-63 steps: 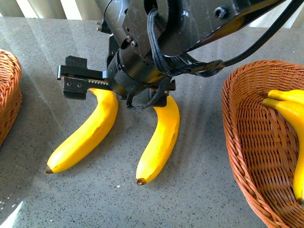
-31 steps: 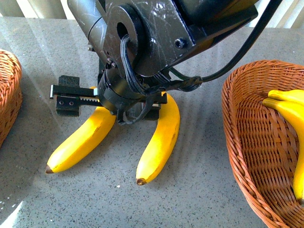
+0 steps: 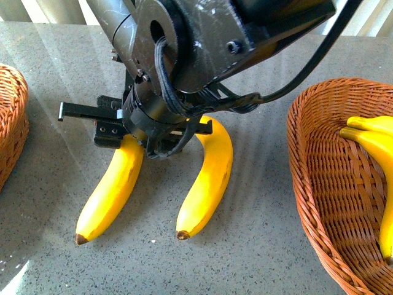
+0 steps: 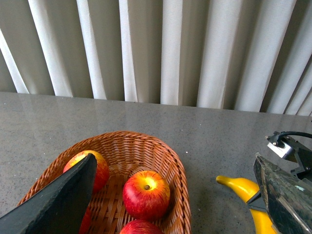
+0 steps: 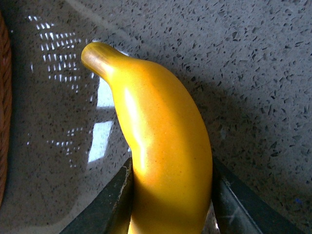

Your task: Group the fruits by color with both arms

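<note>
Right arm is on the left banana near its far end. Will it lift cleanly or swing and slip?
Probably stiff: the left banana holds its curve without sagging. The right gripper flanks it near one end, so the long free end may pivot downward. Its skin looks smooth and glossy, so it could slide between the fingers.

table (image 3: 264,258): 2 loose bananas (image 3: 209,178) side by side | left basket (image 3: 13,123): apples (image 4: 146,195) | right basket (image 3: 319,184): other bananas (image 3: 374,147)
</note>
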`<state>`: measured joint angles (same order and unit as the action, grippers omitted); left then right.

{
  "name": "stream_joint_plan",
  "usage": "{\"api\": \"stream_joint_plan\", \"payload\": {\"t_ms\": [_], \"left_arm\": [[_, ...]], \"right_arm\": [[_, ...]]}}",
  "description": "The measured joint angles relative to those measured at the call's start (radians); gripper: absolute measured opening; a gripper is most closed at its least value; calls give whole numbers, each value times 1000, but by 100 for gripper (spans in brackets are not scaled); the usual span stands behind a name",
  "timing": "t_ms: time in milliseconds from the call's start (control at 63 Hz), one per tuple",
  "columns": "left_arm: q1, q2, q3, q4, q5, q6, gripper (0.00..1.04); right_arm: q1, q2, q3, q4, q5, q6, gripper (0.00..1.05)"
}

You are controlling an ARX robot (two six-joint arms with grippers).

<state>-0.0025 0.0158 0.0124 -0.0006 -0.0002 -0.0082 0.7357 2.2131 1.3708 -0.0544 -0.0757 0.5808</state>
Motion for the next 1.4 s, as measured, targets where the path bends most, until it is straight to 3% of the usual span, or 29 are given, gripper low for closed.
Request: {"api": "stream_joint_plan", "payload": {"t_ms": [222, 365, 508, 699, 826, 1001, 1064, 1302, 1398], "left_arm": [[0, 0, 0, 0, 0, 0, 96], [0, 0, 0, 0, 0, 0, 96], [0, 0, 0, 0, 0, 0, 96], [0, 0, 0, 0, 0, 0, 96], [0, 0, 0, 0, 0, 0, 96], [0, 0, 0, 0, 0, 0, 96], [0, 0, 0, 0, 0, 0, 96], [0, 0, 0, 0, 0, 0, 96], [0, 0, 0, 0, 0, 0, 96]], "right_arm": [[-40, -202, -162, 71, -43, 3, 33], [-138, -434, -341, 150, -104, -27, 33], [-320, -649, -551, 137, -183, -101, 33], [-658, -783, -734, 91, -290, -234, 33], [-779, -764, -767, 98, -315, -296, 33], [-803, -707, -774, 141, -314, -335, 32], [-788, -674, -770, 160, -259, -345, 32], [-729, -637, -744, 173, -203, -364, 33], [-716, -623, -735, 165, -182, -360, 46]]}}
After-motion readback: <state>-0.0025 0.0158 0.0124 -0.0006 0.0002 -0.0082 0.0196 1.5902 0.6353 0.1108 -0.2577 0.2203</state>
